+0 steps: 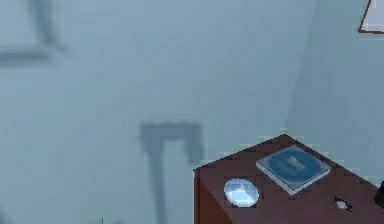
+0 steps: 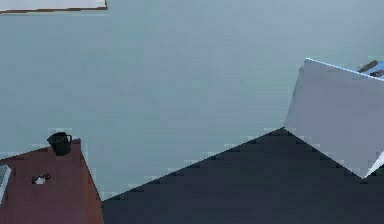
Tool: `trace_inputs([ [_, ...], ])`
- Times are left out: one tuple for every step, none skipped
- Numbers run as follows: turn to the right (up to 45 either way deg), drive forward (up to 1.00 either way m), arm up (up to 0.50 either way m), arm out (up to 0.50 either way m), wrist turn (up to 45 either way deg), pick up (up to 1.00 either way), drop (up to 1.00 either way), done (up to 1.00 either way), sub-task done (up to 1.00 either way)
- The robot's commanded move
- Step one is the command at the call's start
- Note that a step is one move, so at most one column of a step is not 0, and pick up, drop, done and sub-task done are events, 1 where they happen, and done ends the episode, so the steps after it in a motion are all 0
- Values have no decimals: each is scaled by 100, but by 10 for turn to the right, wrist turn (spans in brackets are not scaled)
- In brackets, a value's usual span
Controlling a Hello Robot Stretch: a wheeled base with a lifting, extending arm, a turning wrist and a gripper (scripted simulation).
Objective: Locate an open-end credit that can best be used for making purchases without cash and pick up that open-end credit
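A reddish-brown cabinet [image 1: 290, 200] stands at the forward view's lower right, against a pale blue wall. On its top lie a blue book-like slab [image 1: 293, 167], a round silvery-blue disc [image 1: 240, 192] and a small pale object [image 1: 343, 204] near the right edge. The same cabinet [image 2: 60, 190] sits at the arm side view's lower left, with a dark mug [image 2: 60, 143] at its far corner and a small pale object [image 2: 40, 180] nearer the middle. No thing here has the shape of a card that I can make out.
Dark floor [image 2: 240, 180] stretches across the arm side view's lower right. A large white slanted panel [image 2: 340, 110] stands at its right. A framed picture's corner [image 1: 372, 15] hangs at the forward view's top right.
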Motion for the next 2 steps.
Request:
trace_inputs([
  [-30,0,0,0,0,0,0,0,0],
  [0,30,0,0,0,0,0,0,0],
])
